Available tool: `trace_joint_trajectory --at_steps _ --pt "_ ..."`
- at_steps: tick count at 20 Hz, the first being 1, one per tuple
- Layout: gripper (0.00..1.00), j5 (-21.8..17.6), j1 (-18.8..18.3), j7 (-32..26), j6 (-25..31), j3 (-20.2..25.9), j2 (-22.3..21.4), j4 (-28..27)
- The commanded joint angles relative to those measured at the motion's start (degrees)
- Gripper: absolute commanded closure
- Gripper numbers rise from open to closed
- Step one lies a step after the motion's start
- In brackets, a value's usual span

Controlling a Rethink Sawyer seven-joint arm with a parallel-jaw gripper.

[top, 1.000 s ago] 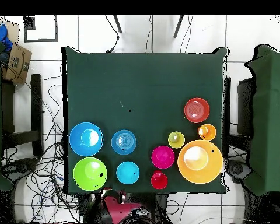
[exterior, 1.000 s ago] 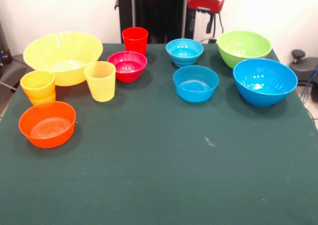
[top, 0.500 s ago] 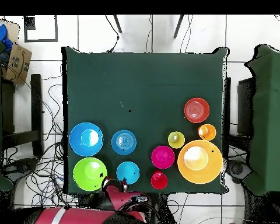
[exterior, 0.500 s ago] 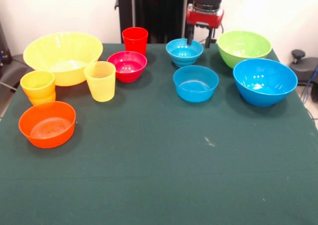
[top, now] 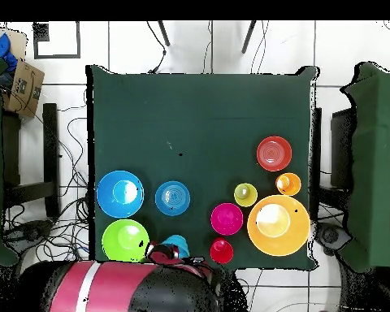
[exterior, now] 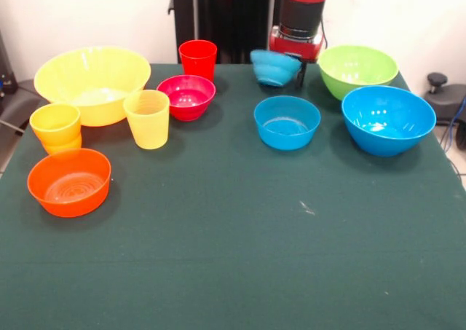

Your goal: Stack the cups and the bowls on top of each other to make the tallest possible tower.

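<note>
Counter [exterior: 240, 257] rundown, front view: orange bowl [exterior: 69, 182], orange-yellow cup [exterior: 55, 126], big yellow bowl [exterior: 92, 83], yellow cup [exterior: 147, 118], magenta bowl [exterior: 186, 96], red cup [exterior: 198, 58]. Small light-blue bowl [exterior: 274, 67] tilted, lifted off counter, tool [exterior: 293, 53] clamped on its rim. Then small blue bowl [exterior: 287, 122], lime bowl [exterior: 357, 70], large blue bowl [exterior: 387, 119].

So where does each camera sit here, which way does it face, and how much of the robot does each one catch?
Front view: across the table from the robot, facing it; the arm comes down from the top, its hand at the tilted small blue bowl.
Overhead view: above the table, looking straight down; the arm covers the bottom edge.
Shared: the table and every cup and bowl, turned half round, so the large yellow bowl lies left in front, right overhead.
</note>
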Motion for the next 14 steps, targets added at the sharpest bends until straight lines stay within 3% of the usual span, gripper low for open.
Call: trace_joint_trajectory --at_steps 1,14 --pt "0.0 1.3 0.8 5.0 1.6 3.4 7.1 -9.9" --pt "0.0 1.3 1.3 6.5 0.0 3.4 8.3 -8.6"
